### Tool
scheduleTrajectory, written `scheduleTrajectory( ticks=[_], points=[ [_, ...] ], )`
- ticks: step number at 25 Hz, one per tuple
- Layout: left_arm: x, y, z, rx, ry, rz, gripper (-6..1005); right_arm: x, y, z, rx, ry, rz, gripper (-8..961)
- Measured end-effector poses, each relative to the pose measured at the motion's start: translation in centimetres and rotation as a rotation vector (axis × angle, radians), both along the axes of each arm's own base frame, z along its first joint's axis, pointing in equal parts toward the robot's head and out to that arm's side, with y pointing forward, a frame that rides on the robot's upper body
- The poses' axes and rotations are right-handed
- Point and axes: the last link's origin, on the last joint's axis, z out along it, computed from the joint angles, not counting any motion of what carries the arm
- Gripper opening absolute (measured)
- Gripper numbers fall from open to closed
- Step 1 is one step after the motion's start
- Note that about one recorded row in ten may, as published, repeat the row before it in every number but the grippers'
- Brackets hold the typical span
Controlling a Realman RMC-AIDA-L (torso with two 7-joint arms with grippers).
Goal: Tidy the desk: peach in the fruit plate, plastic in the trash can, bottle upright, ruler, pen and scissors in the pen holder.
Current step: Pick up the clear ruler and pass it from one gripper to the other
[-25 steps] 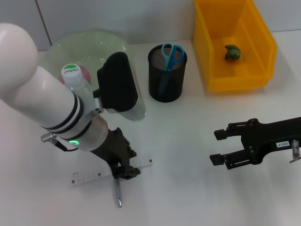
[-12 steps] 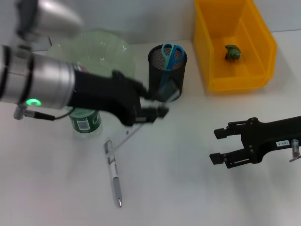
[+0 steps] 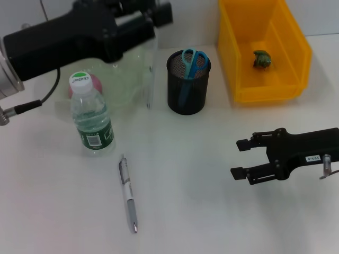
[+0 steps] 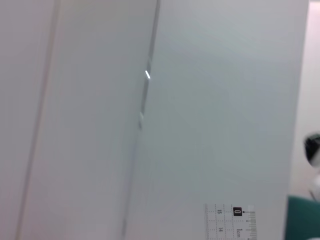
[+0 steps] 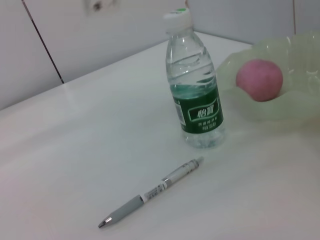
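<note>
My left gripper [image 3: 158,11] is raised at the back left, shut on the clear ruler [image 3: 150,90], which hangs down beside the black mesh pen holder [image 3: 188,87]. The ruler's scale end [image 4: 230,224] shows in the left wrist view. Blue-handled scissors [image 3: 194,60] stand in the holder. The bottle [image 3: 92,119] stands upright with its green label [image 5: 198,112] facing the right wrist camera. A pink peach [image 5: 259,80] lies in the pale green fruit plate [image 5: 300,60]. The grey pen [image 3: 128,193] lies on the table. A green piece of plastic [image 3: 261,58] lies in the yellow bin [image 3: 296,47]. My right gripper [image 3: 238,157] hovers open at the right, holding nothing.
The left arm's black body [image 3: 69,37] reaches over the plate [image 3: 124,87] at the back left. A white wall stands behind the table. The peach [image 3: 70,89] is partly hidden by the bottle in the head view.
My left arm has lifted the ruler off the table and swung it up and back, next to the pen holder. The right gripper has shifted slightly left and back.
</note>
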Motion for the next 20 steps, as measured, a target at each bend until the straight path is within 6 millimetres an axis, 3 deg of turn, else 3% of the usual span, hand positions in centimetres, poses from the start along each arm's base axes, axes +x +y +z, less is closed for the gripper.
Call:
scheduleTrajectory(
  ticks=[8,13,15,20],
  points=[
    [-0.9,0.6,-2.2,0.147,-0.074,0.065,402,0.0,0.1,-0.2,0.023,0.005,0.008,814],
    [-1.3,0.5,-5.9,0.228,-0.092,0.091,403,0.2,0.1,0.1,0.108,0.051,0.013,814],
    [-1.4,0.4,-6.5,0.238,-0.093,0.096,403,0.4,-0.1,0.2,0.154,0.083,0.026,814],
    [-1.0,-0.6,-10.4,0.362,-0.112,0.133,403,0.7,-1.2,-0.8,0.259,0.215,0.057,814]
  ],
)
